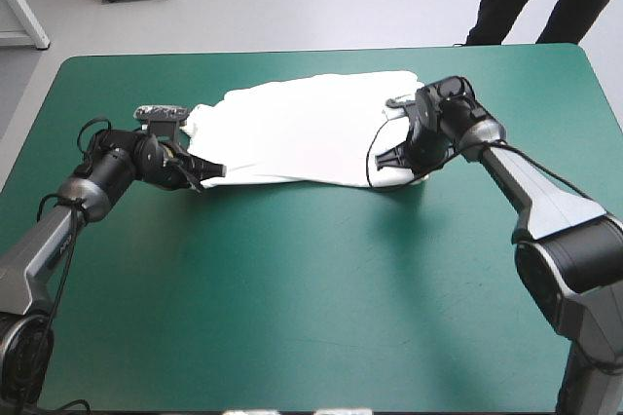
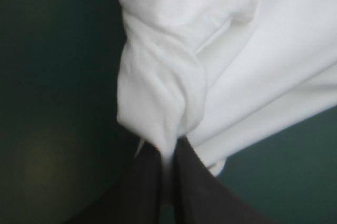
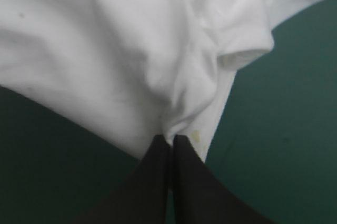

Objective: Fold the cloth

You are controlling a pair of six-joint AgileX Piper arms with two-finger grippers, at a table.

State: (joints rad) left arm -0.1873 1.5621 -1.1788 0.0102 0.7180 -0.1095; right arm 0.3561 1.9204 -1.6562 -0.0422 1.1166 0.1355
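Note:
The white T-shirt [image 1: 302,131] hangs stretched between my grippers over the far half of the teal-green table. My left gripper [image 1: 216,172] is at the shirt's near left corner, shut on a bunched fold of the T-shirt [image 2: 158,103] that rises from between the black fingers [image 2: 145,182]. My right gripper [image 1: 389,158] is at the near right corner, shut on the T-shirt [image 3: 131,50]; cloth puckers up from the tip of its fingers [image 3: 152,176], and a rolled sleeve hem [image 3: 247,50] lies just ahead and to one side.
Bare teal-green cover [image 1: 321,288] stretches from the shirt's near edge to the table's front edge. A narrower strip of cover runs beyond the shirt to the far edge [image 1: 292,53].

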